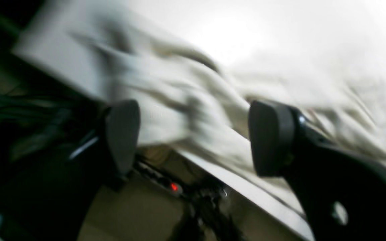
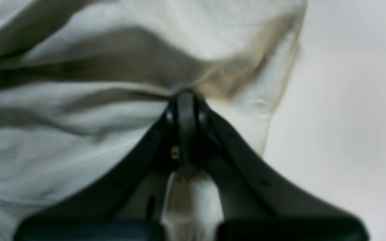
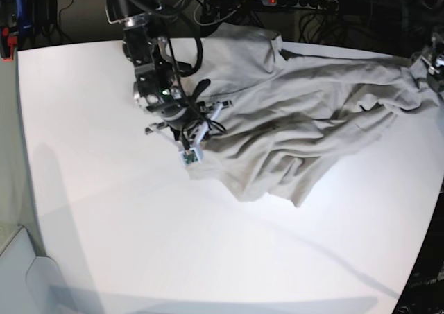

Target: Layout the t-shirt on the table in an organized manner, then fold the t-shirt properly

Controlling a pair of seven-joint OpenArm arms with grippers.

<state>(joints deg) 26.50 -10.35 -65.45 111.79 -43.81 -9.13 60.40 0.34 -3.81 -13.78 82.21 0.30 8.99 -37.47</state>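
The t-shirt (image 3: 305,130) lies crumpled and creased across the far right part of the table (image 3: 139,245), its fabric bunched in ridges, one end reaching the table's far right edge. The step in hand appears to be the layout phase: the garment is not yet flat, and no fold has been made.

Right tool (image 2: 186,100): in the right wrist view the jaws stand together, pinching a gather of cloth near a seamed edge of the shirt, with fabric drawn into radiating creases toward the pinch. In the base view this arm reaches down from the far left edge, wrist bent low over the shirt's left margin, the tool close to the table surface.

Left tool (image 1: 193,137): in the left wrist view the two pads stand well apart with nothing clamped between them; blurred cloth lies beyond them at the table's edge. The blur suggests motion. In the base view only a small part of this arm shows at the far right edge, above the shirt's end.

The next move probably calls for the left tool to take a fresh hold on a shirt edge opposite the right tool's pinch, so that the cloth can be drawn taut and spread flat.
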